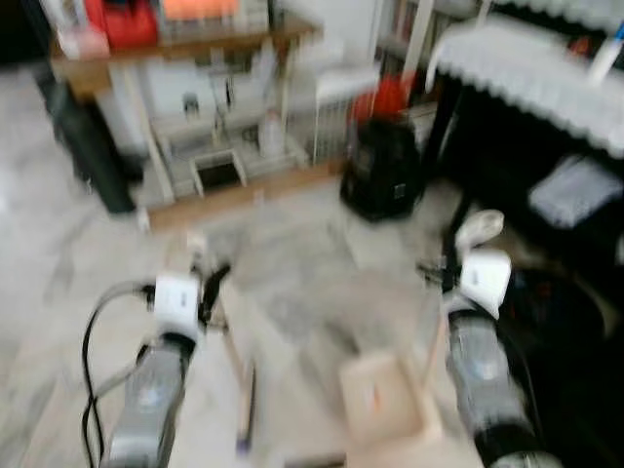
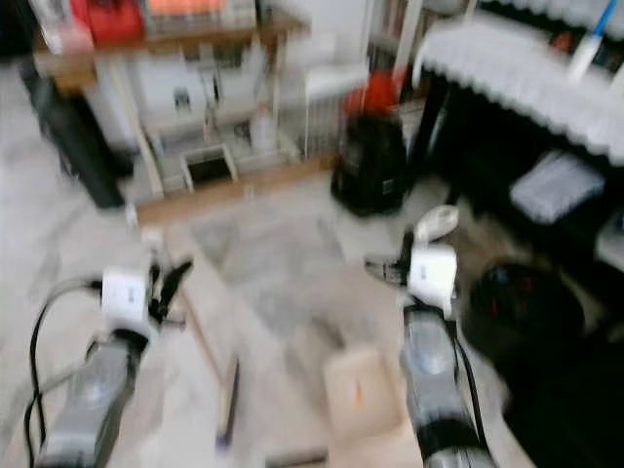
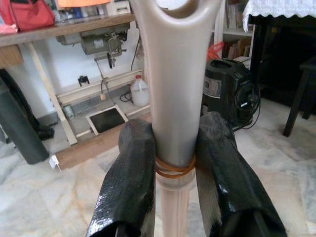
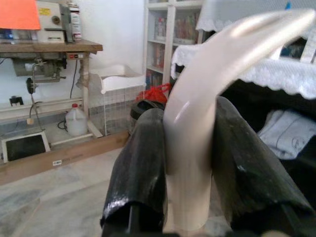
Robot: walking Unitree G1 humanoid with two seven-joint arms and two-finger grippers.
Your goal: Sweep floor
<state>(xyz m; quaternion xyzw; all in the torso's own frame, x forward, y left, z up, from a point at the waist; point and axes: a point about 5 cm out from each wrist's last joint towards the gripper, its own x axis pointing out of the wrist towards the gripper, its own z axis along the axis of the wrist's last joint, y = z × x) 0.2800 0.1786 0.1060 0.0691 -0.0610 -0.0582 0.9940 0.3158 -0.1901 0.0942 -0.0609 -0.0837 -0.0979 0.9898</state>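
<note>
The head views are blurred. My left gripper (image 3: 175,133) is shut on the beige broom handle (image 3: 175,74), just above a rubber band around the shaft. The broom shaft (image 1: 239,370) slants down to the marble floor between my arms. My right gripper (image 4: 190,128) is shut on the curved cream handle (image 4: 222,54) of the dustpan. The beige dustpan (image 1: 385,402) sits low on the floor beside my right arm (image 1: 478,370), with its handle top (image 1: 479,228) rising above the gripper.
Ahead stands a wooden sewing-machine table (image 1: 175,49) with a plastic jug (image 3: 139,92) beneath it. A black appliance (image 1: 382,166) sits on the floor ahead. To the right is a dark table with a white lace cloth (image 1: 526,68). A dark bin (image 1: 88,146) stands at the right.
</note>
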